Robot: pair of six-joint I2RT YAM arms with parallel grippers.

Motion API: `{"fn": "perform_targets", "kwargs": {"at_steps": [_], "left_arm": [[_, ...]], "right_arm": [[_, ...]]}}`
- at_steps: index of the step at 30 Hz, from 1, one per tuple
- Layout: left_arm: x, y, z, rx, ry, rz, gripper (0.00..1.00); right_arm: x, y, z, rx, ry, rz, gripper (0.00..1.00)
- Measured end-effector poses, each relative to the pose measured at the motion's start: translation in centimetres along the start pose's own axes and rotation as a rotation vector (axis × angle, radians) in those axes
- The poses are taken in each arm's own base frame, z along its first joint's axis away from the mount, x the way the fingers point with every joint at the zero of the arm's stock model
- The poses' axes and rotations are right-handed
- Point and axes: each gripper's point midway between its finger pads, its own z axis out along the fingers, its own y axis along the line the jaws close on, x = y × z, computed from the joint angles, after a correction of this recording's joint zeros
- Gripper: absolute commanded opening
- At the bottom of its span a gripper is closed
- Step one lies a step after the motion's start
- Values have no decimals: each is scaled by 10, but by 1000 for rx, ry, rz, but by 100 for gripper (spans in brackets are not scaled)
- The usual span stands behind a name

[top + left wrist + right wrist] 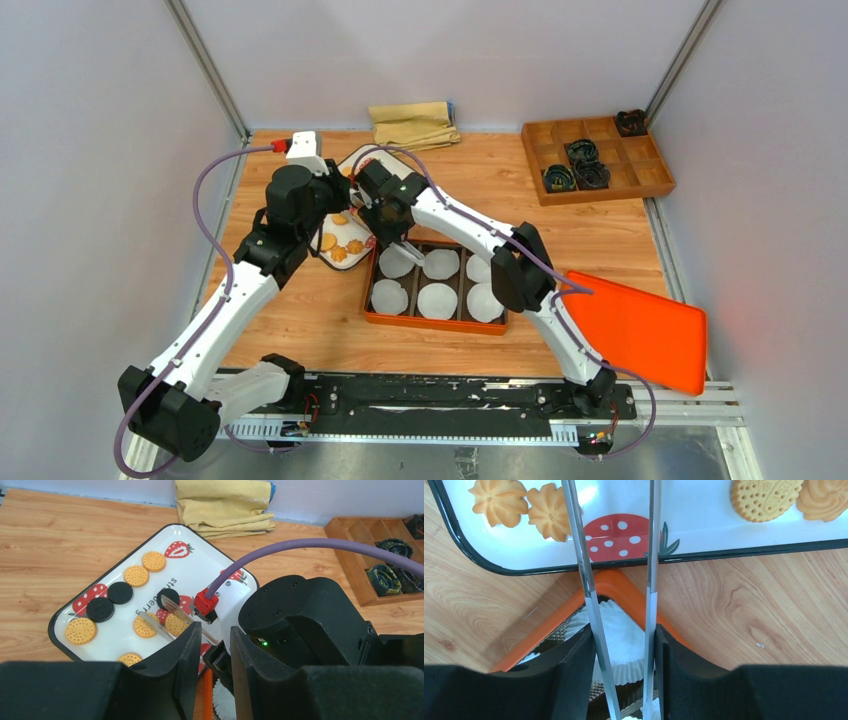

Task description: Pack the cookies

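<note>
The cookies (pixel 136 575), golden and black, lie on a white strawberry-print tray (pixel 200 535). The tray also shows in the top view (pixel 352 160). My right gripper (pixel 624 635) is shut on metal tongs (pixel 581 565), whose arms stand apart and reach over the tray's edge near flower-shaped cookies (pixel 499 500); the tips are out of the right wrist view. In the left wrist view the tongs (pixel 172 607) end by a black cookie (pixel 167 598). My left gripper (pixel 210 635) hovers just left of the right wrist, its jaws a little apart and empty. An orange box (pixel 437 320) holds white paper cups (pixel 437 300).
A folded yellow cloth (pixel 413 124) lies at the back. A wooden compartment tray (pixel 600 190) with dark items stands back right. An orange lid (pixel 635 330) lies at the right front. The two arms come close together over the strawberry tray.
</note>
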Motion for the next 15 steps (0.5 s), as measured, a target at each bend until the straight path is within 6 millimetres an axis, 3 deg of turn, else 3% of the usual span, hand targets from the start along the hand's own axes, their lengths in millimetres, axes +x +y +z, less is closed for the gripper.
{"fn": "perform_targets", "kwargs": {"at_steps": [4, 9, 15], "left_arm": [[0, 0, 0, -1, 0, 0, 33], [0, 0, 0, -1, 0, 0, 33], [0, 0, 0, -1, 0, 0, 33]], "right_arm": [[0, -2, 0, 7, 0, 3, 29], [2, -9, -4, 43, 0, 4, 22], [-14, -19, -43, 92, -70, 1, 20]]}}
